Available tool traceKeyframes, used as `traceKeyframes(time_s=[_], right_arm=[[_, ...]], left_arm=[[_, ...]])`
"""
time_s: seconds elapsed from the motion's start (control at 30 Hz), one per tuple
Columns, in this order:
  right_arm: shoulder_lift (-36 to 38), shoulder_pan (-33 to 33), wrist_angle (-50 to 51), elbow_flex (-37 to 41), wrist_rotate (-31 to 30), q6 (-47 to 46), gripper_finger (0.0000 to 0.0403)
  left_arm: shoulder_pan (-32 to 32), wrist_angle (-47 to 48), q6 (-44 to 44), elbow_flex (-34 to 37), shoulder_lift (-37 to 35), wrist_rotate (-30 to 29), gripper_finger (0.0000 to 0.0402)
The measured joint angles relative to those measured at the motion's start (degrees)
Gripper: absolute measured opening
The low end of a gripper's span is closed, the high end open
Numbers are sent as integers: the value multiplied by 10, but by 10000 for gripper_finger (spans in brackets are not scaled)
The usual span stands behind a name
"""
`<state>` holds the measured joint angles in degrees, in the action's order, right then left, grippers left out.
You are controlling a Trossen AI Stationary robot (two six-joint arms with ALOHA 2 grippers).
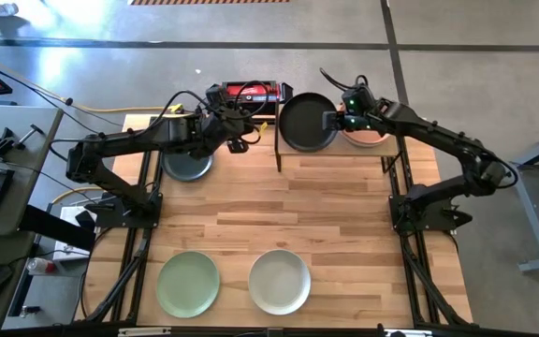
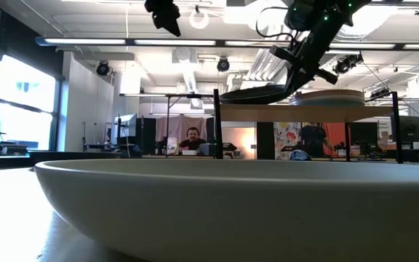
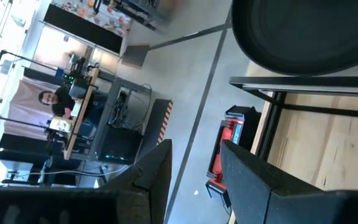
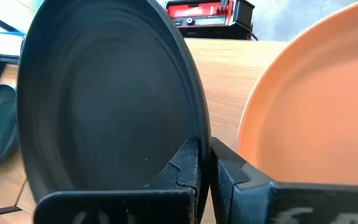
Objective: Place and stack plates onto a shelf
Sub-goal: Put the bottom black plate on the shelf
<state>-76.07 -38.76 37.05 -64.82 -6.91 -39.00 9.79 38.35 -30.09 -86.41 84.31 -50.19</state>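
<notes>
My right gripper [image 1: 331, 120] is shut on a black plate [image 1: 305, 123] over the left half of the light-wood shelf [image 2: 304, 113]. On the shelf's right half sits a stack of plates with a salmon one on top [image 4: 316, 106]. My left gripper [image 3: 194, 158] is open and empty, hovering left of the shelf, above the table's far left part. Under that arm a grey-blue plate [image 1: 187, 166] lies flat on the table. A light green plate [image 1: 188, 283] and an off-white plate [image 1: 280, 281] lie near the table's near edge. My right gripper pinches the black plate's rim [image 4: 191, 134] on the side next to the salmon stack, one finger on the plate's inner face and one under it. The fingers come steeply down from the table's right. The plate tilts, its held side raised and its left rim [image 2: 228, 96] low over the shelf board.
A red-and-black box [image 1: 255, 94] stands on the floor behind the table's far edge. The shelf's thin black posts [image 2: 216, 124] rise from the table's far part. Bare wood lies between the shelf and the two near plates. A person sits far back in the room.
</notes>
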Motion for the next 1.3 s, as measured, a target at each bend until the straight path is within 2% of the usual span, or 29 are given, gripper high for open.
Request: traceKeyframes(time_s=[0.27,1.1,1.3], right_arm=[[-1,0,8,0,5,-5,0],[1,-2,35,0,-31,-26,0],[1,1,9,0,-13,-20,0]], left_arm=[[0,0,0,0,0,1,127],[0,9,14,0,0,1,127],[0,26,15,0,0,1,127]])
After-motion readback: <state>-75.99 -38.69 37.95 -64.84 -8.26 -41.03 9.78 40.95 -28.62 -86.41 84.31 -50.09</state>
